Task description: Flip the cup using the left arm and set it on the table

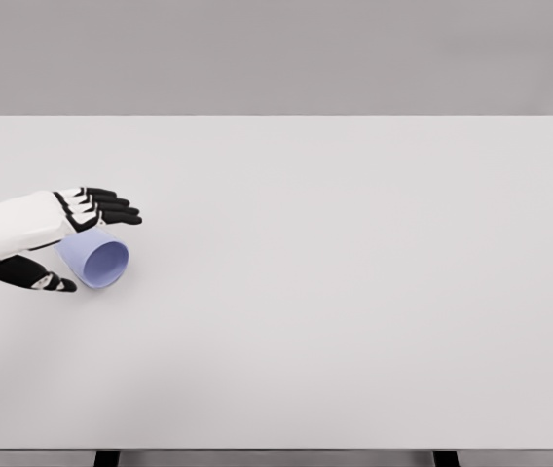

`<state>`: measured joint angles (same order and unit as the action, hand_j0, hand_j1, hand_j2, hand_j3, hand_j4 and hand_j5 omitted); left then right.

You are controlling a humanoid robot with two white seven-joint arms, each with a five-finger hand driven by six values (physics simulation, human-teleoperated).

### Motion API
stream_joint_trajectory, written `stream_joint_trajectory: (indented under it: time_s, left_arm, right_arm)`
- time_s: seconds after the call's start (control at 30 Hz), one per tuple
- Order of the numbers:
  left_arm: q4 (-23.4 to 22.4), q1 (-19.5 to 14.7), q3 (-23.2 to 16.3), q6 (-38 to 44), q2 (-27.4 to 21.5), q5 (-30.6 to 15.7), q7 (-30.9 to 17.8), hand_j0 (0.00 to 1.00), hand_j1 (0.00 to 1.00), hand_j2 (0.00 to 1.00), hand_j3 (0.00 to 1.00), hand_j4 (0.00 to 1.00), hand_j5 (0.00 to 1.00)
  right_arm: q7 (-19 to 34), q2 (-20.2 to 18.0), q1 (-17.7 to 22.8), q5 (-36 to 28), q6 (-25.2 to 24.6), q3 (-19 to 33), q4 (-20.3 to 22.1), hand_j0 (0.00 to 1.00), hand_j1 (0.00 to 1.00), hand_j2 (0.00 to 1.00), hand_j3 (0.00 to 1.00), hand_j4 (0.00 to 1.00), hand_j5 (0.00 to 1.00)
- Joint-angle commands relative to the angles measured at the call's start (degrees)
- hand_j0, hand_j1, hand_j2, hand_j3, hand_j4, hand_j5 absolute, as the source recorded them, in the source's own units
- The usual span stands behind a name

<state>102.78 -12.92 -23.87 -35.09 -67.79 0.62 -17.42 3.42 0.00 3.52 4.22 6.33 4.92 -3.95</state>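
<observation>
A pale blue cup [94,263] lies on its side at the left of the white table [335,292], its open mouth facing the front right. My left hand [100,249] reaches in from the left edge and brackets the cup. The black fingers [111,206] stretch out straight over its far side, and the thumb [43,280] lies along its near side. The fingers are not curled around the cup, and the hand hides the cup's base. The right arm is out of view.
The table's far edge runs across the picture at about a quarter of its height, against a grey wall. The front edge lies near the bottom, with two dark legs [107,458] showing below it.
</observation>
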Motion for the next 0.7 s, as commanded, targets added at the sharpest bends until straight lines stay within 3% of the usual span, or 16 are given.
stream_joint_trajectory:
  time_s: [0.0,0.37,0.67]
  left_arm:
    - [-0.3,0.0,-0.4,0.1,1.6,0.6,0.0,1.00,1.00,1.00,1.00,1.00,1.00]
    - [-1.5,0.1,-1.2,0.1,2.4,1.6,-0.1,1.00,1.00,1.00,1.00,1.00,1.00]
    - [-7.5,-0.1,-1.2,0.1,2.6,1.7,-1.6,1.00,1.00,1.00,1.00,1.00,1.00]
  right_arm:
    - [0.0,0.0,0.0,0.0,0.0,0.0,0.0,1.00,1.00,1.00,1.00,1.00,1.00]
    - [0.0,0.0,0.0,0.0,0.0,0.0,0.0,1.00,1.00,1.00,1.00,1.00,1.00]
    - [0.0,0.0,0.0,0.0,0.0,0.0,0.0,1.00,1.00,1.00,1.00,1.00,1.00]
